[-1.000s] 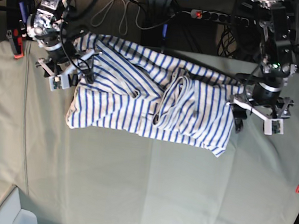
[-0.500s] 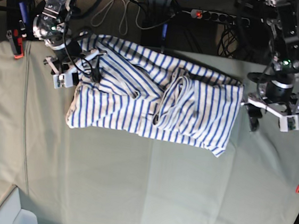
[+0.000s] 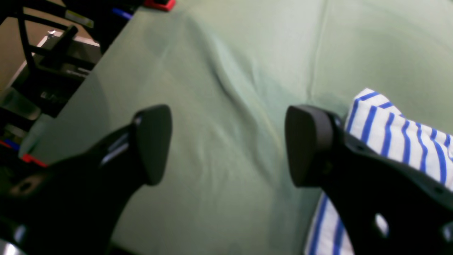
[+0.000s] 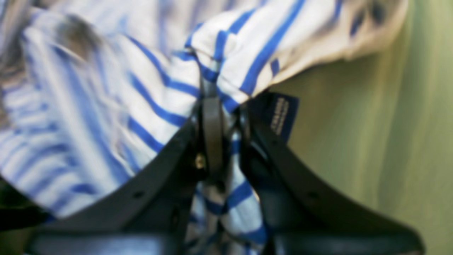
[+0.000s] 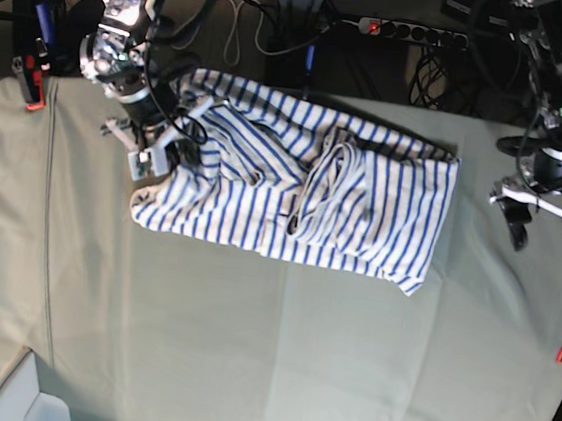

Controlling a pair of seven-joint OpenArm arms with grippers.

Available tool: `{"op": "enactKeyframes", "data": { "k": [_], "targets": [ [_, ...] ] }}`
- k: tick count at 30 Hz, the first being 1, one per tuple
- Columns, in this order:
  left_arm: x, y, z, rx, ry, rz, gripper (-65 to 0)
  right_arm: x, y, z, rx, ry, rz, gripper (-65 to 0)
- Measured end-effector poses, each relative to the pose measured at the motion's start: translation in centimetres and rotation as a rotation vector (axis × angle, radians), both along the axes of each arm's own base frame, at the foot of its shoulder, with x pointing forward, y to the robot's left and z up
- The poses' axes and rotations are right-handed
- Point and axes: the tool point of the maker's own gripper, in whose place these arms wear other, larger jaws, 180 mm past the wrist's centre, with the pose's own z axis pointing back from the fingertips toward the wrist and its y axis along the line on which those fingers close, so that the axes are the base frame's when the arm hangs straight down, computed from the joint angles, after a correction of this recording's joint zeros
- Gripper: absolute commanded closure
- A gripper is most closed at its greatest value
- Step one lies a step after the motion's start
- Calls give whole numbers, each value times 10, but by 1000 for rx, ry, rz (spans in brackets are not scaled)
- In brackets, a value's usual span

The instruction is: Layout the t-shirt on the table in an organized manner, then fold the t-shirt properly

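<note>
Still laying out: t-shirt (image 5: 294, 187) rumpled on desk (image 5: 266, 350), right tool (image 4: 226, 113) clamped on hem at nine o'clock, left tool (image 3: 226, 145) wide, empty, folding untouched.

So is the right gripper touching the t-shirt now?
Touching. The right wrist view shows the right gripper with its jaws closed on a fold of the t-shirt, striped cloth pinched between them beside the dark tag.

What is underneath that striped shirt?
The t-shirt lies bunched on the table, whose grey-green cloth shows all around it. Whatever lies beneath its folds is covered and cannot be seen.
</note>
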Motion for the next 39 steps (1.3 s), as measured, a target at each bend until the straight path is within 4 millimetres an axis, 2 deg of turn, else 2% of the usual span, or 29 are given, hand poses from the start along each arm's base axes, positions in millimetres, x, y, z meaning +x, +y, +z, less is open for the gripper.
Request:
{"op": "enactKeyframes", "data": {
  "k": [4,8,11,15,18,21,24,28,34,39],
  "targets": [
    [-7,18,6,23,-8,45,-482,16,0,36,-110,-34,61,0],
    [-11,24,9,27,-16,65,-482,22,30,64,-161,-68,164,0],
    [-17,35,11,36,-16,98,-482,21,62,83,-156,-108,254,0],
    [-28,53,14,51,-16,150,-482,8,110,87,-146,-104,396,0],
    [-32,63,19,69,-17,168,-482,1,153,100,-116,-153,518,0],
    [-43,79,23,87,-19,209,-482,2,195,119,-89,-229,641,0],
    [-58,86,19,95,7,234,-482,3,222,112,-96,-228,738,0],
    [-74,89,11,100,48,242,-484,5,237,91,-131,-183,820,0],
    [-89,89,3,104,88,239,-484,32,248,80,-127,-199,857,0],
    [-94,89,1,107,106,238,-484,38,253,73,-124,-197,882,0]
  ]
}}
